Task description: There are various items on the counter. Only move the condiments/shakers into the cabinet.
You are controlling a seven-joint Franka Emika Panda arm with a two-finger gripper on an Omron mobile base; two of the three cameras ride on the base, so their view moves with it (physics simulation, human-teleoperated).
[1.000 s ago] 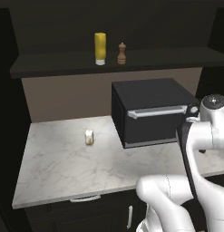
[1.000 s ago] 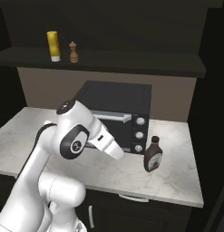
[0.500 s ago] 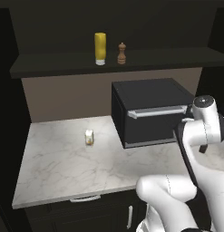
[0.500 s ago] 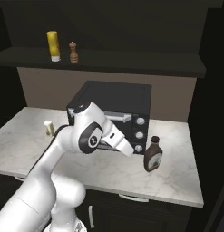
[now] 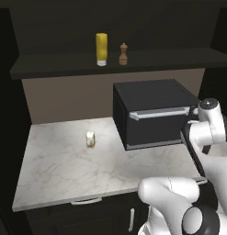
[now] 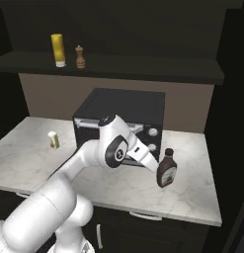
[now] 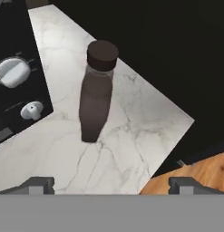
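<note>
Dark brownish bottle (image 7: 96, 93) upright on the marbled counter (image 7: 131, 136), right of the toaster oven (image 6: 121, 118), close to the counter's right end. In the hand view, straight ahead of the gripper (image 7: 111, 185) and between the lines of its two fingertips (image 7: 38, 184), a little way beyond them, not touching either. Fingertips set wide, well apart, nothing between them: pincer spread and empty. In the right base view, bottle (image 6: 166, 169) just past the end of the white arm, the hand itself plain to see; contact not visible there.

Oven knobs (image 7: 12, 73) at the left of the hand view, beside the bottle but apart from it. Wooden floor (image 7: 195, 170) below the counter edge at lower right.

Up on the dark cabinet (image 5: 133, 62) shelf: yellow squeeze bottle (image 5: 101, 49) and small brown pepper shaker (image 5: 123, 54), side by side, both upright, near but not touching. Same pair at the shelf's left in the right base view.

Small white-and-yellow packet (image 5: 90, 138) standing alone on the counter left of the oven, well apart from arm and bottle.
</note>
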